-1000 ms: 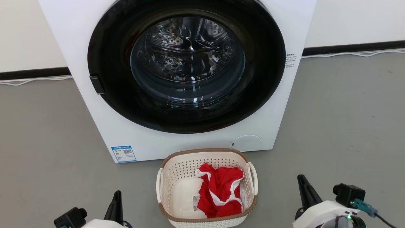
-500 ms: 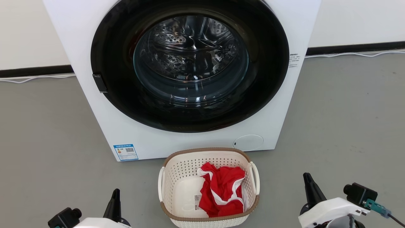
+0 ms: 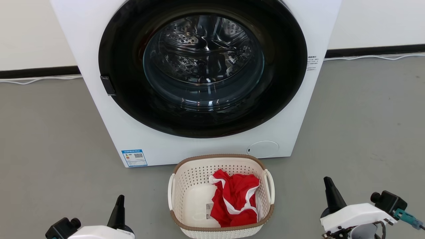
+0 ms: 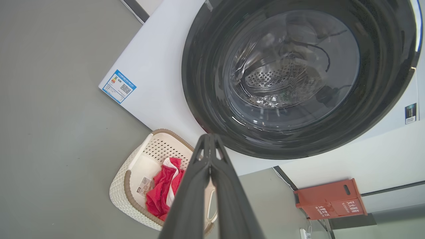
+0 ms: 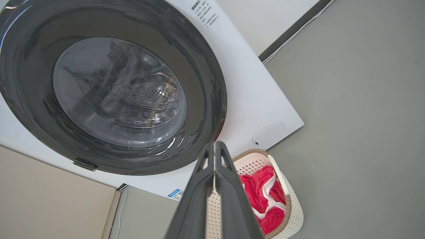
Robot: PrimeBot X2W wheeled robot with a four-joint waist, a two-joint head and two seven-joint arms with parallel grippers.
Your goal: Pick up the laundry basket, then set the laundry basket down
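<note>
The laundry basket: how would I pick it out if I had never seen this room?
Find the big white washing machine with the round dark door. In front of its lower edge, on the grey floor, sits the laundry basket. It is cream-white perforated plastic with a brown rim and side handles, holding a red garment with white trim.

L gripper (image 3: 119, 200): lower left, jaws closed tip-to-tip, empty, pointing fwd. R gripper (image 3: 328, 184): lower right, jaws closed, empty, angled slightly inward.
</note>
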